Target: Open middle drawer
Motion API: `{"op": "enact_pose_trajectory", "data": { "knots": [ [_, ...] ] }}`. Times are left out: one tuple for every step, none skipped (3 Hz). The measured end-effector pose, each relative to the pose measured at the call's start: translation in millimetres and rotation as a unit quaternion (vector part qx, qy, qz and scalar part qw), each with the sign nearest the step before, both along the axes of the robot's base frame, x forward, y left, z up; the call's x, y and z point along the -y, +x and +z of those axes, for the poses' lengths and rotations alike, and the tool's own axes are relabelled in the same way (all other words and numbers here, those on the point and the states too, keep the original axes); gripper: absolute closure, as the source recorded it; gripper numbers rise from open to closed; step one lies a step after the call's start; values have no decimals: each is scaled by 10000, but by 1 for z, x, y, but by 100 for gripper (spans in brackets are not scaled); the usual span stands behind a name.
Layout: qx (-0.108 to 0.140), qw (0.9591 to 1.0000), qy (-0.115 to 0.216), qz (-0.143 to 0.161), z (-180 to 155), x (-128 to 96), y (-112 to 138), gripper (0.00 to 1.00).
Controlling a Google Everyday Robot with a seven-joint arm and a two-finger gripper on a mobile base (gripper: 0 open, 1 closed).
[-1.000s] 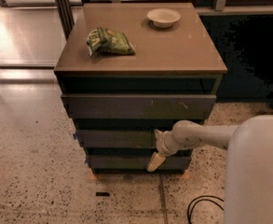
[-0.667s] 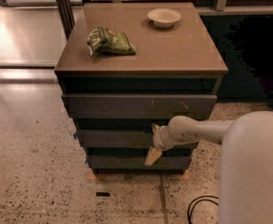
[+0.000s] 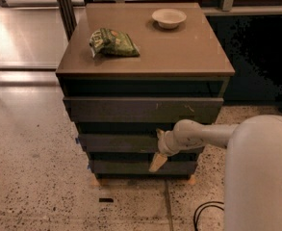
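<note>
The middle drawer is a wide dark grey front with a small blue tag at its left end, between the upper and lower fronts of the cabinet. It looks closed, level with the lower front. My gripper is at the right half of this front, reaching in from the right on a pale arm. It is open: one tan finger hangs down over the bottom drawer front and the other tip shows just above the middle drawer's top edge.
The top drawer front has pale scratch marks and the bottom front is the lowest. On the cabinet top lie a green snack bag and a white bowl. My white body fills the lower right, with a black cable on the speckled floor.
My gripper has moved a little to the left along the middle drawer front. The drawers, bag and bowl have not moved.
</note>
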State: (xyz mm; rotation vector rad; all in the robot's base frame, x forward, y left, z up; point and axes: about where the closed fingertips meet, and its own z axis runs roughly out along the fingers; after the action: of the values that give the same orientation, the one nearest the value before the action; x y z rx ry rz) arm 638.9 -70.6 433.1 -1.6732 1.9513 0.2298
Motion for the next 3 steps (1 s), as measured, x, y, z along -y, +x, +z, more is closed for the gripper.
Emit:
{"op": "enact_pose_trajectory", "data": {
  "knots": [
    [-85,9997,196,-116,-14,8,1,0],
    [-145,9997,204,-42,-16,5,-2,0],
    [-475,9986,193,120,-12,1,-12,0]
  ]
}}
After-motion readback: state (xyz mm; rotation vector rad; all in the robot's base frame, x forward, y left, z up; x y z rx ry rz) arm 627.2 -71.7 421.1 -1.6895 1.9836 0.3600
